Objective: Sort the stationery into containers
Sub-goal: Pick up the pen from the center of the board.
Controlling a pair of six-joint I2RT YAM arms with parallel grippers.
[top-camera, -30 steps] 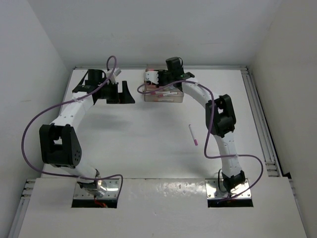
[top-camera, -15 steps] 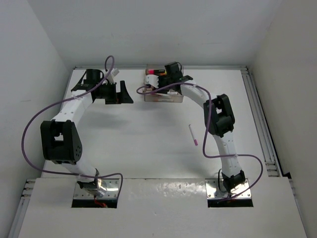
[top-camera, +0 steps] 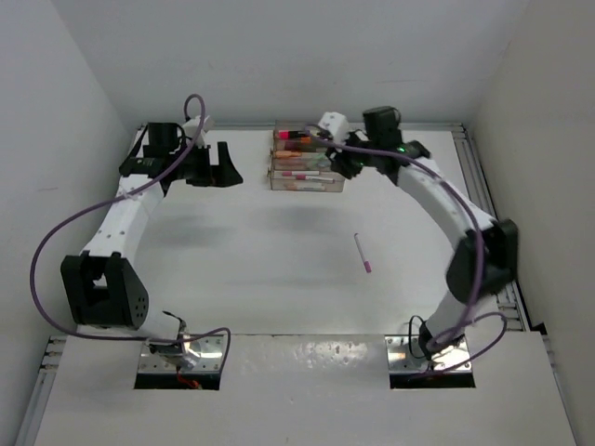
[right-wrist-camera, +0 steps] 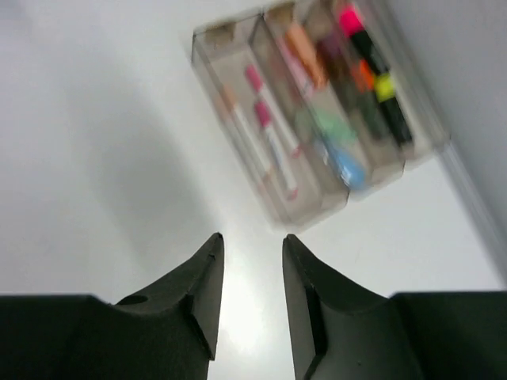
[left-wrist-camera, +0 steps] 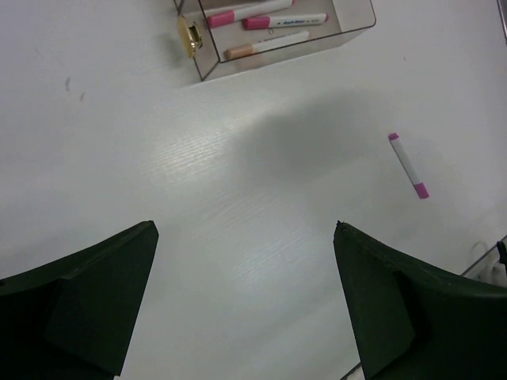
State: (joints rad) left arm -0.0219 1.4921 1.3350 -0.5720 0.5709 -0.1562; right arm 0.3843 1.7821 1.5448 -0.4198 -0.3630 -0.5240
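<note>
White table (top-camera: 232,269) from above: clear trays (top-camera: 307,178) holding bright markers (top-camera: 296,139) sit at the back, and one pink-capped pen (top-camera: 362,252) lies alone mid-table. The right gripper (top-camera: 344,163) has swung over the trays to their right end.

Left wrist: the left gripper (left-wrist-camera: 245,309) is wide open and empty.

Right wrist: jaws a little apart, empty, above the trays.

Through the right wrist camera the containers (right-wrist-camera: 317,210) were blurred. We made out patches of colour inside, but not which piece of stationery (right-wrist-camera: 329,125) each was. In the left wrist view the top edge cut the containers off past the nearest tray. The print on a white pen (left-wrist-camera: 289,19) was too small to read, and the left gripper (left-wrist-camera: 244,229) ran out at the bottom edge. From above, the right arm (top-camera: 437,193) covered the containers' right end.
</note>
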